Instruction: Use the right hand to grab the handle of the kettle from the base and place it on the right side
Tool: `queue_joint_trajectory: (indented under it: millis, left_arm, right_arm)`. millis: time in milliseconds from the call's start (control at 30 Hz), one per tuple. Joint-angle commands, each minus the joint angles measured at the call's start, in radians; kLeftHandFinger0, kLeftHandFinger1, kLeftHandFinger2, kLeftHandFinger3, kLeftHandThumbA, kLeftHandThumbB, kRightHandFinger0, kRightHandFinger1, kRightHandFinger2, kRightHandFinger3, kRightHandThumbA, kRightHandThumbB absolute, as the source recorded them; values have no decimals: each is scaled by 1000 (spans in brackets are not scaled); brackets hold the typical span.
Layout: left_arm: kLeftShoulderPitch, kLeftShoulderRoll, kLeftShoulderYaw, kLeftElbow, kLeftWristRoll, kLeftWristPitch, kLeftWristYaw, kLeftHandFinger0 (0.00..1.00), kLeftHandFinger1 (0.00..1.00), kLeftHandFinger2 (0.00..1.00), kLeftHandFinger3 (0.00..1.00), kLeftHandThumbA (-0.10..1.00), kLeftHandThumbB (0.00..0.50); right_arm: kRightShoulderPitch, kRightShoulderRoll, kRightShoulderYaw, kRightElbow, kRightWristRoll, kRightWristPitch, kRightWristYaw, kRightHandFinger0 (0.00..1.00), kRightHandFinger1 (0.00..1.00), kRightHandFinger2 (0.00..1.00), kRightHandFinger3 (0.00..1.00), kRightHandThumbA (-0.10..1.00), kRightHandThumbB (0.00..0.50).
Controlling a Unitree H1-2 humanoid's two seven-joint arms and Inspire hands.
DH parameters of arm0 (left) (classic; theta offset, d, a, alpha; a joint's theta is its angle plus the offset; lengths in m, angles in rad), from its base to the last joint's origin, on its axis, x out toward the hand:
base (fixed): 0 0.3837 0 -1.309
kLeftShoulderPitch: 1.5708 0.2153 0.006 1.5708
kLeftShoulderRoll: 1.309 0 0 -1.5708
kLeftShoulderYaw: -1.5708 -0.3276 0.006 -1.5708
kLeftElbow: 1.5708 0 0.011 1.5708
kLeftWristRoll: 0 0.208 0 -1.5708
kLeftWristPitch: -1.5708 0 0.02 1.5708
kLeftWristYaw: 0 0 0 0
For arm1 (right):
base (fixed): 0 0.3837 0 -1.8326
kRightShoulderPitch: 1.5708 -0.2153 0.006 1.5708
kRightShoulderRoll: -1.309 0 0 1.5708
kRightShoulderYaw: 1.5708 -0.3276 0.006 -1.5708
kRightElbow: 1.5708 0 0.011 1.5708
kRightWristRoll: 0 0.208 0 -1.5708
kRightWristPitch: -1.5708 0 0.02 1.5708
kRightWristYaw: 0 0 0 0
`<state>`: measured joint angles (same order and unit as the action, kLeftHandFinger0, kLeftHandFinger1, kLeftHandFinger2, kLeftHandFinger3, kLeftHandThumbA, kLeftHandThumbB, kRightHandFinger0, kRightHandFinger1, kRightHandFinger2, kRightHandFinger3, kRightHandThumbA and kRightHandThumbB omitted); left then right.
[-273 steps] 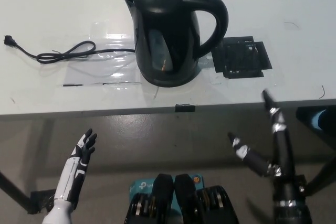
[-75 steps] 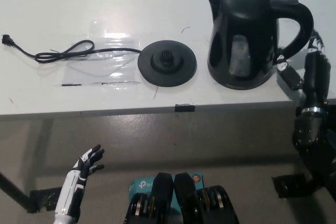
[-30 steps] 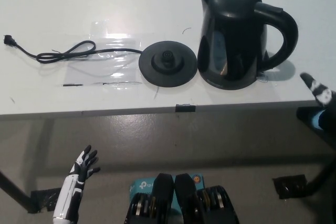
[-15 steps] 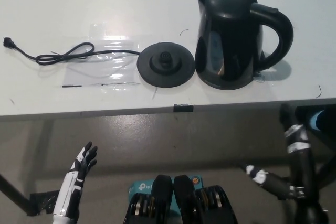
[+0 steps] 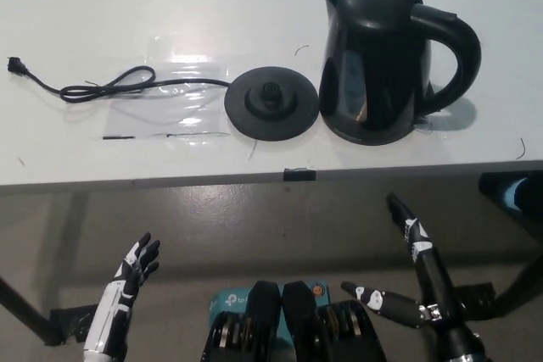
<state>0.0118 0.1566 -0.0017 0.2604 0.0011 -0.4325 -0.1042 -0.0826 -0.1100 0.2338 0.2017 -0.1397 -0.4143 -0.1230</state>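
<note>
Two things on the table (image 5: 85, 6) settle how far the job has got: the kettle (image 5: 377, 61) stands upright on the bare tabletop, and the base (image 5: 271, 103) lies empty just to its left, its centre stud uncovered. The kettle sits close beside the base, nearly touching its rim, with the spout turned to the far left and the handle (image 5: 454, 57) arching out to the right, free of any hold. The cord (image 5: 102, 86) runs from the base off to the left, over a patch of clear tape (image 5: 174, 95), and ends in a plug near the table's left edge. The right hand (image 5: 407, 281) is low in the view, near the robot and well apart from the kettle, off the table's near edge; its fingers are spread wide and it holds nothing. The left hand (image 5: 127, 281) rests at the lower left, also below the table edge, fingers apart and empty. Judged from how things lie, the lift off the base and the setting down on the right side are done, and the right hand has let go of the handle. Little seems left beyond bringing that arm to rest. One might ask whether the kettle should stand further right, since it is so close to the base, but it stands clear of it and steady on its foot, so the task looks complete or as good as complete.
</note>
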Motion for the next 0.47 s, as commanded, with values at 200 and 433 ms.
queue_joint_trajectory:
  millis: [200, 433]
  left_arm:
    - [4, 6, 5, -18, 6, -37, 6, 1000, 1000, 1000, 1000, 1000, 500]
    - [-15, 11, 12, -4, -26, -37, -14, 1000, 1000, 1000, 1000, 1000, 500]
  right_arm:
    - [-38, 20, 3, 5, -41, 32, 57, 1000, 1000, 1000, 1000, 1000, 305]
    - [-29, 21, -20, 13, -27, 23, 58, 1000, 1000, 1000, 1000, 1000, 318]
